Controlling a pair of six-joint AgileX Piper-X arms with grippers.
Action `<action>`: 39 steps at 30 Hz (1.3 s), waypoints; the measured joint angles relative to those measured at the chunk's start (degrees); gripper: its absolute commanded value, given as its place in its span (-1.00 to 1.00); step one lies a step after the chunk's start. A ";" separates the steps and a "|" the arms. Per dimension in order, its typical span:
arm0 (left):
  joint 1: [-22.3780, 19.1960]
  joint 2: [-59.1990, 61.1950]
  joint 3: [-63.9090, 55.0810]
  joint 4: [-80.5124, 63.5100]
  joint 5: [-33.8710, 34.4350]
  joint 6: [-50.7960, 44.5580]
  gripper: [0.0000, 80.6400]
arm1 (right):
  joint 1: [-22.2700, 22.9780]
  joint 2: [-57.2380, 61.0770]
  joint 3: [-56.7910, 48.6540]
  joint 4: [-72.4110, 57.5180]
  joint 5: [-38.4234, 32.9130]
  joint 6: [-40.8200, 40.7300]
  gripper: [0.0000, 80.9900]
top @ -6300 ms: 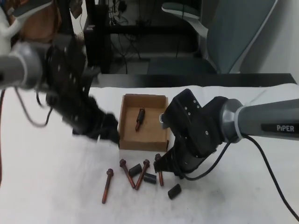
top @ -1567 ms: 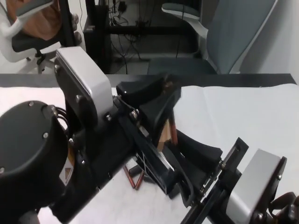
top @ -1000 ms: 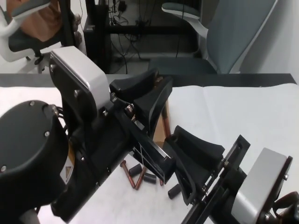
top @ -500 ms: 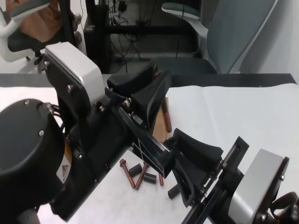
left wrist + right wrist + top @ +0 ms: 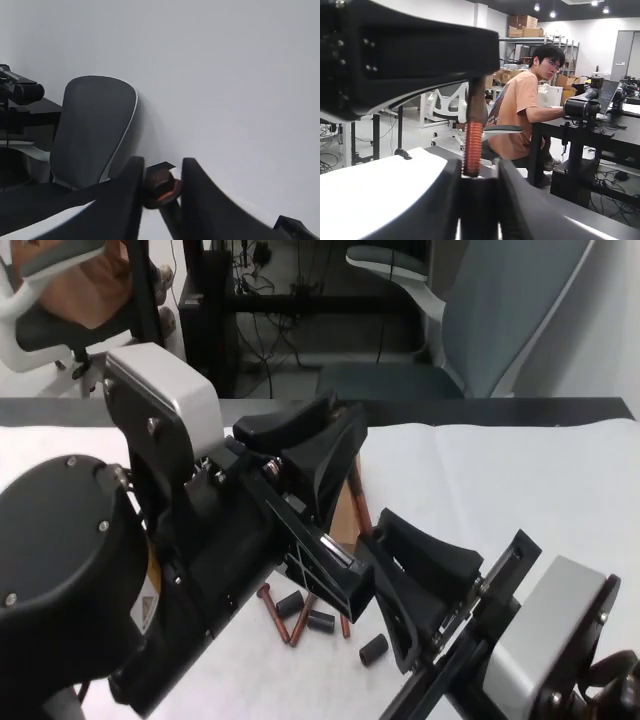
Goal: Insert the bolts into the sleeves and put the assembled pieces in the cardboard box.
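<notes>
Both arms are raised close to the high camera. My left gripper (image 5: pixel 345 445) is shut on the head of a copper bolt (image 5: pixel 358 502), which hangs thread-down; the hex head (image 5: pixel 161 187) sits between its fingers (image 5: pixel 125 200). Just below, my right gripper (image 5: pixel 372 545) is shut on a dark sleeve (image 5: pixel 477 210) held upright. The bolt's threaded end (image 5: pixel 472 150) reaches the sleeve's mouth; how deep it sits is hidden. A sliver of the cardboard box (image 5: pixel 341 526) shows behind the arms.
On the white bench below lie loose copper bolts (image 5: pixel 270 610) and black sleeves (image 5: pixel 290 603), (image 5: pixel 320 620), (image 5: pixel 373 649). The arms hide most of the box and the bench's middle. Office chairs and desks stand beyond the bench.
Since 6.3 s ago both arms have risen from the bench to meet in the air. In the last second the left gripper and bolt shifted slightly right, closer over the right gripper.
</notes>
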 measured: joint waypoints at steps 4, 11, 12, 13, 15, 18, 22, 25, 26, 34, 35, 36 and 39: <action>0.00 0.00 0.00 -0.01 -0.04 -0.13 -0.96 | -0.63 0.00 0.00 0.00 0.00 0.00 -0.99; 0.00 0.00 0.00 -0.01 -0.14 -0.64 -0.96 | -0.73 0.00 0.00 0.00 -0.43 0.74 -0.99; 0.00 0.00 0.00 -0.01 -0.14 -1.21 -0.96 | -0.73 0.00 0.00 0.00 -0.59 0.74 -0.99; 0.00 0.00 0.00 -0.01 -0.14 -1.98 -0.96 | -0.73 0.00 0.00 0.00 -0.72 0.74 -0.99; 0.00 0.00 0.00 -0.01 -0.14 -3.43 -0.96 | -0.73 0.00 0.00 0.00 -0.95 0.74 -0.99; 0.00 0.00 0.00 0.43 -0.14 -4.75 -0.96 | -0.73 0.00 0.00 0.00 -1.49 0.74 -0.99; 0.00 0.00 0.00 0.71 0.93 -5.13 -0.96 | -0.73 0.00 0.00 0.00 -1.60 0.74 -0.99; 0.00 0.00 0.00 2.70 1.85 -5.13 -0.96 | -0.73 0.00 0.00 0.00 -1.65 0.74 -0.99; 0.00 0.00 0.00 3.41 2.23 -5.13 -0.96 | -0.73 0.00 0.00 0.00 -1.65 0.74 -0.99; 0.00 0.00 0.00 4.88 5.87 -5.51 -0.96 | -0.73 0.00 0.00 -0.30 -1.74 0.74 -0.99; 0.00 0.00 0.00 5.12 6.67 -5.51 -0.98 | -0.73 0.00 0.00 -0.50 -1.74 0.74 -0.99; 0.00 0.00 0.00 5.21 7.47 -5.51 -0.95 | -0.73 -0.13 0.00 -0.77 -1.74 0.78 -0.99; 0.00 0.00 0.25 5.37 9.41 -5.51 -0.52 | -0.73 -0.38 0.00 -1.02 -2.22 0.88 -0.99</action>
